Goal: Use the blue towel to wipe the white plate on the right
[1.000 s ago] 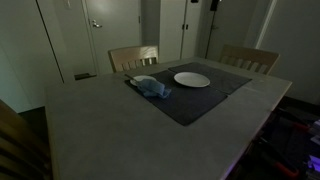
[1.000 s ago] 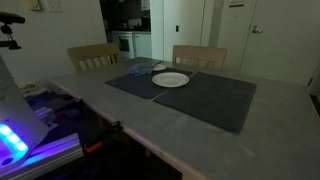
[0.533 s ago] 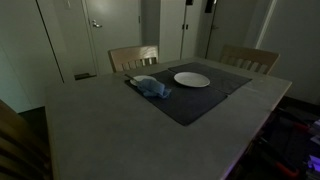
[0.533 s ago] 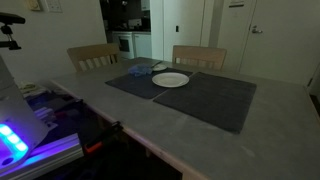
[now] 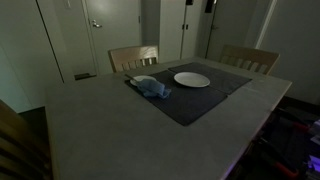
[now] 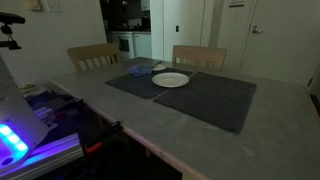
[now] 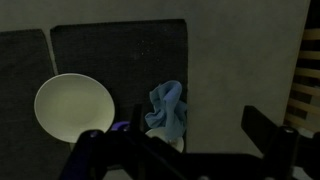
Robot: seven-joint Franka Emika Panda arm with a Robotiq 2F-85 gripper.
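The blue towel (image 5: 152,87) lies crumpled on a dark placemat (image 5: 200,100), just beside the round white plate (image 5: 191,79). Both also show in an exterior view, the towel (image 6: 148,67) behind the plate (image 6: 171,80). In the wrist view the towel (image 7: 168,108) lies next to the plate (image 7: 73,107), with a pale patch under the towel's near end. My gripper (image 7: 172,145) is open and empty, high above the towel, its dark fingers spread wide. It shows only as a dark shape at the top edge of an exterior view (image 5: 210,5).
A second dark placemat (image 6: 215,100) lies beside the first on the grey table (image 5: 110,130). Two wooden chairs (image 5: 133,58) (image 5: 250,58) stand at the far side. A lit device (image 6: 20,135) stands off the table's edge.
The towel and the plate have not moved. The gripper high above the table has shifted very slightly, if at all.
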